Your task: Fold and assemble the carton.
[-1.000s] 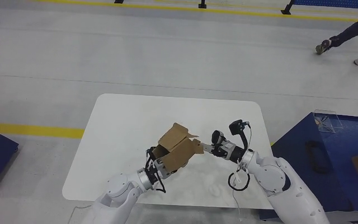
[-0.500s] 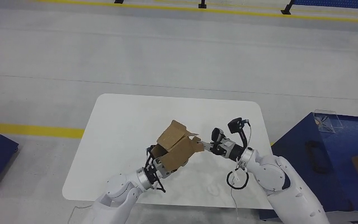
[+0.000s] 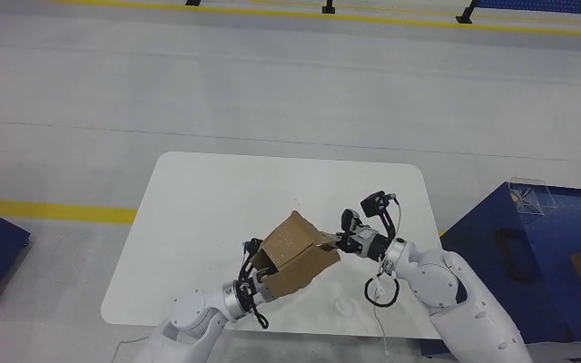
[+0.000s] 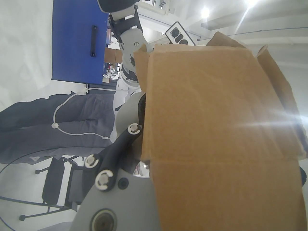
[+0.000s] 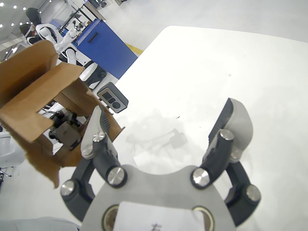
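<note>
Over the white table (image 3: 209, 191), on the robot's side, the brown carton (image 3: 295, 257) hangs tilted. It is likely light, with stiff panels and floppy flaps, and best held by a wall edge. The left gripper (image 3: 252, 265) clamps its lower wall, while the right gripper (image 5: 166, 110) stands wide open and empty, one finger against a flap.

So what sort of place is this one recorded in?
Probably a factory-style robot test hall: yellow lane lines painted across a wide pale floor, blue cabinets, and another white robot in the background.
</note>
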`<state>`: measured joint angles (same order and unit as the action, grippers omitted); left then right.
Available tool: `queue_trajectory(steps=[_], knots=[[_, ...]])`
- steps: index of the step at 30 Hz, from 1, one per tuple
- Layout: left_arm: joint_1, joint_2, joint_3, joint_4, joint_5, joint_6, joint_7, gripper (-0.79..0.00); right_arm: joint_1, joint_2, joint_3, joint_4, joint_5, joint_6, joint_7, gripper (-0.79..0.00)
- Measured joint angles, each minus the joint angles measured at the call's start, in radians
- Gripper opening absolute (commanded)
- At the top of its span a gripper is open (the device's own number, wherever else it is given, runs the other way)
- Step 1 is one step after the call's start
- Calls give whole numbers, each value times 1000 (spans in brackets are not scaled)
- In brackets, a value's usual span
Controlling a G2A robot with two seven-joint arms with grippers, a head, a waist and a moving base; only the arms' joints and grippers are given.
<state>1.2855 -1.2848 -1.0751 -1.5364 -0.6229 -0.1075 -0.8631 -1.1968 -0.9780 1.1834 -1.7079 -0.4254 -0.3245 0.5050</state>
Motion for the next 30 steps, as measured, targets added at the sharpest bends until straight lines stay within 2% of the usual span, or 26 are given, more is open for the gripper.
queue_trajectory(steps=[14, 20, 23, 27, 30], knots=[[25, 11, -1, -13, 43, -50, -63, -785, 9, -15, -31, -6, -23, 17, -11, 0], [25, 11, -1, -15, 48, -52, -58, -785, -20, -8, 50, -25, 34, -2, -41, 0], [29, 14, -3, -24, 122, -77, -8, -785, -51, -2, 103, -58, 87, -32, -45, 0], [35, 16, 6, -32, 234, -107, 47, -785, -98, 7, 153, -123, 148, -82, 13, 0], [34, 16, 13, -31, 253, -106, 60, -785, -116, 11, 154, -147, 122, -79, 59, 0]])
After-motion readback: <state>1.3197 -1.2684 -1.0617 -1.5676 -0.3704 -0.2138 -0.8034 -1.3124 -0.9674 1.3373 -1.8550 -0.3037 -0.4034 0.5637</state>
